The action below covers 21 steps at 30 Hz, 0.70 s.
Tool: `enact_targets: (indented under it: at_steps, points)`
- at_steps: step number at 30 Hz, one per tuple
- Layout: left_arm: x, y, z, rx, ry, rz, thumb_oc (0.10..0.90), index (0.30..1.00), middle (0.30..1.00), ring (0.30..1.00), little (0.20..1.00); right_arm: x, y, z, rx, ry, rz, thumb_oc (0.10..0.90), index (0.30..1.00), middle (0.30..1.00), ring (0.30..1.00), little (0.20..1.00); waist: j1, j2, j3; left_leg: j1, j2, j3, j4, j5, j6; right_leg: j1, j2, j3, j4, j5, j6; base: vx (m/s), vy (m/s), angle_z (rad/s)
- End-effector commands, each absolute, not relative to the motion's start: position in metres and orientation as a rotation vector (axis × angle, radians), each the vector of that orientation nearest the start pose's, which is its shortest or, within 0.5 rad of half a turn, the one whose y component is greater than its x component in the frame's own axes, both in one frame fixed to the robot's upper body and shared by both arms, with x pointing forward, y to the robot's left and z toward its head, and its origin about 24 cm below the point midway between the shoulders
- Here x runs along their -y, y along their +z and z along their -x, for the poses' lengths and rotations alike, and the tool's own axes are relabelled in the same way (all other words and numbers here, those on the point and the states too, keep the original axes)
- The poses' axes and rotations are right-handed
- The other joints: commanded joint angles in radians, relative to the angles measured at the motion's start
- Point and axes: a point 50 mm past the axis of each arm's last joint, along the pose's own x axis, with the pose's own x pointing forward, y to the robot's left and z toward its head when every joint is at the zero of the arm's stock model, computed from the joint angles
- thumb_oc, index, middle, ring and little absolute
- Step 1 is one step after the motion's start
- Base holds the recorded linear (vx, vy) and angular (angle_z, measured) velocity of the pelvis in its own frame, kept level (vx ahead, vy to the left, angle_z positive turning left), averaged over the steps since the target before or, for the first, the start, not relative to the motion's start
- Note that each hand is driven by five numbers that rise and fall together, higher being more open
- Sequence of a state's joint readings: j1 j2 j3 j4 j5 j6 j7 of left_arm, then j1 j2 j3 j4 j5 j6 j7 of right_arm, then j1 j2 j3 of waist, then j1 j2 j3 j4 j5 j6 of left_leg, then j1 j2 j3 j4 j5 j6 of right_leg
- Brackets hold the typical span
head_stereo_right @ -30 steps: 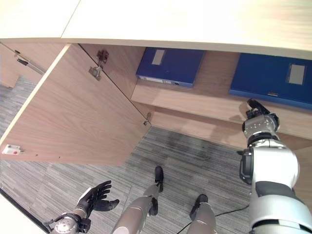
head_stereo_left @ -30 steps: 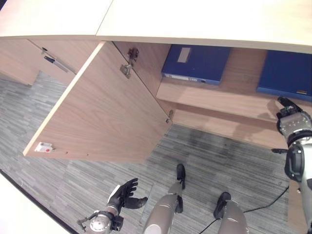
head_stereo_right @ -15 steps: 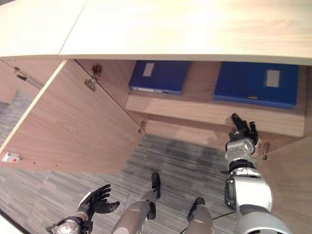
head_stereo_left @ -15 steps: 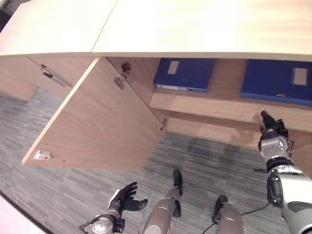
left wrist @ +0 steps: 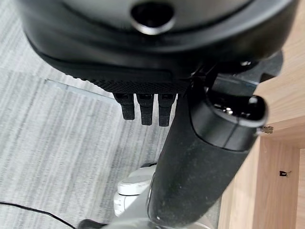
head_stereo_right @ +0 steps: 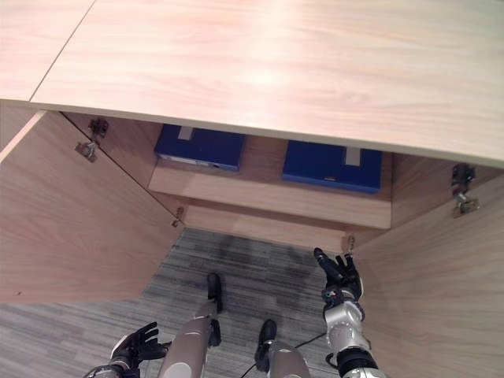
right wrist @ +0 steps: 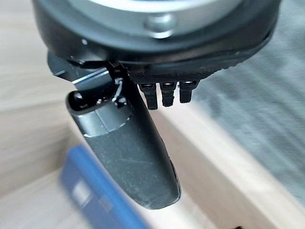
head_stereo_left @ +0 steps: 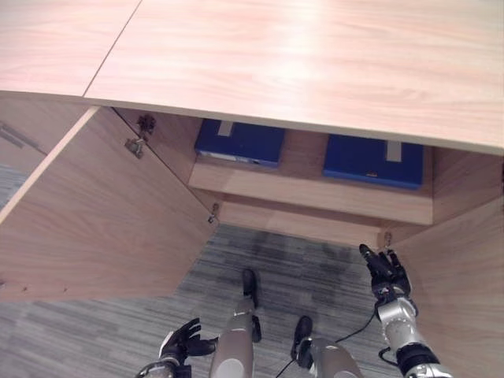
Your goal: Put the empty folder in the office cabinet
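Two flat blue folders (head_stereo_left: 239,142) (head_stereo_left: 372,160) lie side by side on the light wooden cabinet shelf (head_stereo_left: 315,193). My right hand (head_stereo_left: 384,272), fingers straight and empty, has pulled back below the shelf's front edge; left hand (head_stereo_left: 181,343) hangs relaxed, empty, over grey carpet (head_stereo_left: 102,331).

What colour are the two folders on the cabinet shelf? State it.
Both folders are blue, each with a pale label; the right eye view shows them best.

Two flat blue folders, left (head_stereo_left: 240,142) and right (head_stereo_left: 372,161), are laid side by side on the light wooden cabinet shelf (head_stereo_left: 315,193), between two opened wooden doors, left (head_stereo_left: 94,220) and right (head_stereo_left: 465,291).
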<state>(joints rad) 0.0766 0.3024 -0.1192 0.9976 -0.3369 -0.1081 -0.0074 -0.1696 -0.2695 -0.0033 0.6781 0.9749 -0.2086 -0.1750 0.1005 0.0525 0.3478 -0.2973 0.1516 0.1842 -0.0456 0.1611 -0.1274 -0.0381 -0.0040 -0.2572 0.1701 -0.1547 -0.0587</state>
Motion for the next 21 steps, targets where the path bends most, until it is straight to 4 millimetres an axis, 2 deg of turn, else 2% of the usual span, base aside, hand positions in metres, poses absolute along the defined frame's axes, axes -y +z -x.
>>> enact_targets:
  at_steps: [1, 2, 3, 5, 6, 7, 8, 9, 10, 11, 12, 14, 15, 16, 17, 19, 21]
  points:
    - [-0.267, -0.131, -0.108, -0.908, 0.246, -0.108, 0.800, 0.900, 0.900, 0.900, 0.900, 0.243, -0.003, -0.276, -0.111, -0.346, -0.501, 0.800, 0.900, 0.900, 0.900, 0.900, 0.008, -0.010, -0.095, 0.019, 0.014, 0.018, -0.012, 0.061, 0.006, 0.106, -0.027, 0.018, -0.091, -0.110, 0.120, 0.39, 0.174, -0.48]
    - [-0.272, -0.131, -0.103, -0.917, 0.259, -0.115, 0.800, 0.900, 0.900, 0.900, 0.900, 0.237, -0.009, -0.272, -0.149, -0.324, -0.470, 0.800, 0.900, 0.900, 0.900, 0.900, 0.014, -0.037, -0.123, 0.036, 0.006, 0.055, -0.023, 0.049, 0.018, 0.118, -0.036, 0.024, -0.098, -0.106, 0.132, 0.29, 0.133, -0.40]
    - [-0.272, -0.131, -0.103, -0.917, 0.259, -0.115, 0.800, 0.900, 0.900, 0.900, 0.900, 0.237, -0.009, -0.272, -0.149, -0.324, -0.470, 0.800, 0.900, 0.900, 0.900, 0.900, 0.015, -0.038, -0.123, 0.036, 0.005, 0.057, -0.023, 0.048, 0.018, 0.118, -0.036, 0.025, -0.098, -0.106, 0.132, 0.28, 0.138, -0.38]
    - [-0.275, -0.131, -0.100, -0.926, 0.254, -0.131, 0.800, 0.900, 0.900, 0.900, 0.900, 0.231, -0.017, -0.267, -0.182, -0.312, -0.462, 0.800, 0.900, 0.900, 0.900, 0.900, 0.022, -0.061, -0.140, 0.068, -0.001, 0.083, -0.029, 0.021, 0.036, 0.109, -0.050, 0.021, -0.053, -0.099, 0.156, 0.20, 0.101, -0.44]
    - [-0.276, -0.130, -0.101, -0.924, 0.249, -0.138, 0.800, 0.900, 0.900, 0.900, 0.900, 0.228, -0.022, -0.267, -0.200, -0.310, -0.470, 0.800, 0.900, 0.900, 0.900, 0.900, 0.025, -0.069, -0.142, 0.087, -0.007, 0.095, -0.030, 0.002, 0.046, 0.090, -0.058, 0.019, 0.005, -0.094, 0.177, 0.22, 0.183, -0.39]
    - [-0.281, -0.128, -0.103, -0.916, 0.264, -0.149, 0.800, 0.900, 0.900, 0.900, 0.900, 0.219, -0.025, -0.271, -0.228, -0.298, -0.476, 0.800, 0.900, 0.900, 0.900, 0.900, 0.021, -0.072, -0.132, 0.131, -0.013, 0.106, -0.031, -0.043, 0.075, -0.003, -0.088, 0.010, 0.202, -0.025, 0.255, 0.13, 0.147, -0.24]
    - [-0.281, -0.128, -0.103, -0.916, 0.264, -0.149, 0.800, 0.900, 0.900, 0.900, 0.900, 0.219, -0.025, -0.271, -0.228, -0.297, -0.476, 0.800, 0.900, 0.900, 0.900, 0.900, 0.022, -0.073, -0.133, 0.130, -0.014, 0.107, -0.031, -0.044, 0.076, -0.007, -0.090, 0.011, 0.206, -0.026, 0.256, 0.11, 0.167, -0.41]
    - [-0.282, -0.127, -0.105, -0.909, 0.263, -0.150, 0.800, 0.900, 0.900, 0.900, 0.900, 0.214, -0.026, -0.272, -0.238, -0.287, -0.477, 0.800, 0.900, 0.900, 0.900, 0.900, 0.021, -0.070, -0.121, 0.160, -0.015, 0.116, -0.033, -0.059, 0.089, -0.051, -0.115, 0.003, 0.299, 0.017, 0.293, 0.07, 0.112, -0.47]
    - [-0.282, -0.125, -0.106, -0.902, 0.254, -0.165, 0.800, 0.900, 0.900, 0.900, 0.900, 0.212, -0.027, -0.272, -0.245, -0.287, -0.480, 0.800, 0.900, 0.900, 0.900, 0.900, 0.013, -0.062, -0.118, 0.178, -0.017, 0.115, -0.035, -0.071, 0.100, -0.084, -0.127, -0.004, 0.370, 0.042, 0.311, 0.07, 0.110, -0.47]
    - [-0.282, -0.125, -0.106, -0.902, 0.254, -0.165, 0.800, 0.900, 0.900, 0.900, 0.900, 0.212, -0.027, -0.272, -0.245, -0.287, -0.480, 0.800, 0.900, 0.900, 0.900, 0.900, 0.013, -0.062, -0.119, 0.178, -0.017, 0.115, -0.035, -0.071, 0.100, -0.084, -0.127, -0.004, 0.370, 0.042, 0.311, 0.07, 0.126, -0.09]
    - [-0.284, -0.122, -0.110, -0.882, 0.245, -0.184, 0.800, 0.900, 0.900, 0.900, 0.900, 0.208, -0.027, -0.276, -0.248, -0.290, -0.497, 0.800, 0.900, 0.900, 0.900, 0.900, 0.012, -0.045, -0.099, 0.216, -0.012, 0.129, -0.040, -0.091, 0.107, -0.148, -0.164, -0.017, 0.420, 0.064, 0.321, 0.07, 0.106, -0.07]
    - [-0.286, -0.119, -0.116, -0.860, 0.244, -0.187, 0.800, 0.900, 0.900, 0.900, 0.900, 0.207, -0.028, -0.275, -0.252, -0.296, -0.504, 0.800, 0.900, 0.900, 0.900, 0.900, 0.015, -0.043, -0.097, 0.242, -0.031, 0.114, -0.040, -0.131, 0.096, -0.136, -0.232, -0.057, 0.286, 0.014, 0.297, 0.17, 0.051, -0.29]
    - [-0.287, -0.116, -0.120, -0.844, 0.242, -0.189, 0.800, 0.900, 0.900, 0.900, 0.900, 0.209, -0.026, -0.275, -0.243, -0.293, -0.495, 0.800, 0.900, 0.900, 0.900, 0.900, 0.015, -0.041, -0.095, 0.245, -0.034, 0.107, -0.038, -0.133, 0.088, -0.132, -0.243, -0.065, 0.188, 0.021, 0.275, 0.18, -0.058, -0.39]
    - [-0.289, -0.115, -0.123, -0.834, 0.253, -0.187, 0.800, 0.900, 0.900, 0.900, 0.900, 0.213, -0.021, -0.276, -0.216, -0.300, -0.464, 0.527, 0.491, 0.491, 0.491, 0.491, 0.010, -0.038, -0.096, 0.252, -0.035, 0.103, -0.040, -0.138, 0.080, -0.138, -0.250, -0.056, 0.083, 0.045, 0.258, 0.04, -0.091, -0.23]
    - [-0.287, -0.113, -0.129, -0.819, 0.239, -0.192, 0.800, 0.900, 0.900, 0.900, 0.900, 0.221, -0.022, -0.274, -0.222, -0.333, -0.443, 0.400, 0.300, 0.300, 0.300, 0.300, -0.002, -0.037, -0.097, 0.238, -0.039, 0.092, -0.035, -0.124, 0.083, -0.136, -0.233, -0.017, 0.007, 0.076, 0.249, 0.07, -0.077, 0.00]
    - [-0.285, -0.115, -0.128, -0.824, 0.232, -0.200, 0.800, 0.900, 0.900, 0.900, 0.900, 0.230, -0.026, -0.269, -0.239, -0.373, -0.384, 0.400, 0.300, 0.300, 0.300, 0.300, -0.007, -0.051, -0.118, 0.250, -0.060, 0.084, -0.025, -0.142, 0.087, -0.088, -0.225, 0.005, -0.086, 0.107, 0.253, 0.12, -0.055, 0.40]
    - [-0.282, -0.119, -0.123, -0.844, 0.232, -0.194, 0.800, 0.900, 0.900, 0.900, 0.900, 0.239, -0.024, -0.266, -0.238, -0.391, -0.317, 0.400, 0.300, 0.300, 0.300, 0.300, -0.008, -0.052, -0.140, 0.255, -0.065, 0.077, -0.017, -0.145, 0.085, -0.045, -0.225, -0.010, -0.126, 0.127, 0.256, 0.14, -0.047, 0.85]
